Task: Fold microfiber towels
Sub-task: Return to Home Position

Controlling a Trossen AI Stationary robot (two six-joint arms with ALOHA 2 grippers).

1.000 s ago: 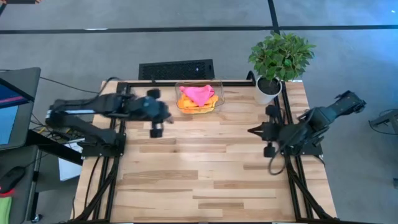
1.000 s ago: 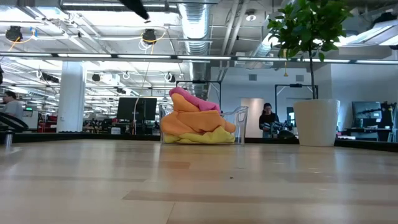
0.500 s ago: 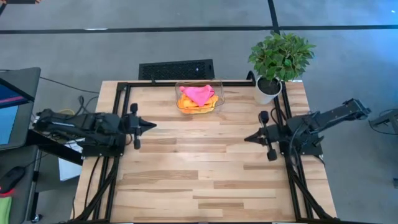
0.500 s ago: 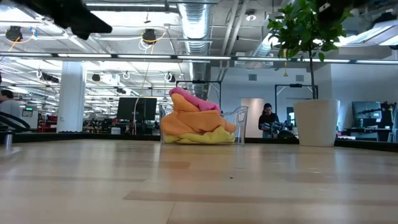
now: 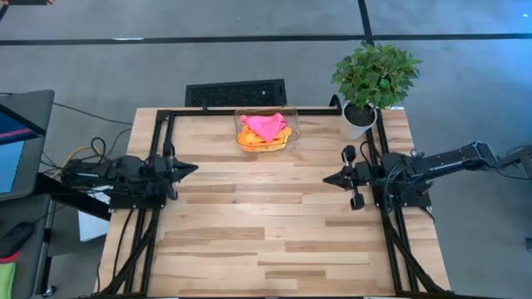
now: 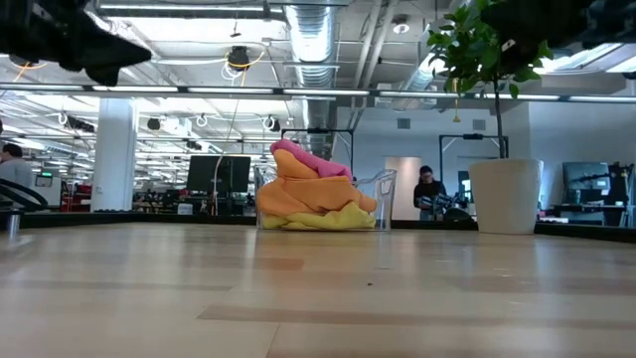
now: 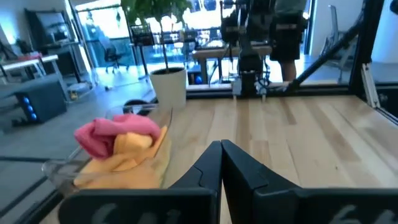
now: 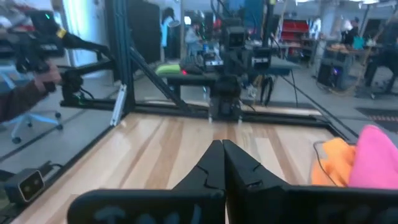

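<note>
The microfiber towels (image 5: 265, 131) lie crumpled in a heap: hot pink on top, orange below it, yellow at the bottom (image 6: 318, 221). They fill a clear plastic bin (image 5: 291, 116) at the middle of the table's far edge. My left gripper (image 5: 193, 168) is shut and holds nothing. It hovers level at the table's left edge and points right. My right gripper (image 5: 326, 178) is also shut with nothing in it, level at the right edge and pointing left. Both wrist views show the shut fingertips (image 7: 221, 149) (image 8: 222, 148) and the towels (image 7: 118, 146) (image 8: 364, 163) off to one side.
A potted plant in a white pot (image 5: 359, 119) stands at the far right corner, next to the bin. Bare wooden tabletop (image 5: 266, 224) stretches between the two arms and toward the near edge. A black frame rail (image 5: 158, 149) runs along the table's sides. People show in the room beyond.
My left gripper has drawn back toward the table's left edge and come down. It has tipped from slanting downward to level. My right gripper has also sunk and turned level, and its arm has folded down flat. The towels have not moved.
</note>
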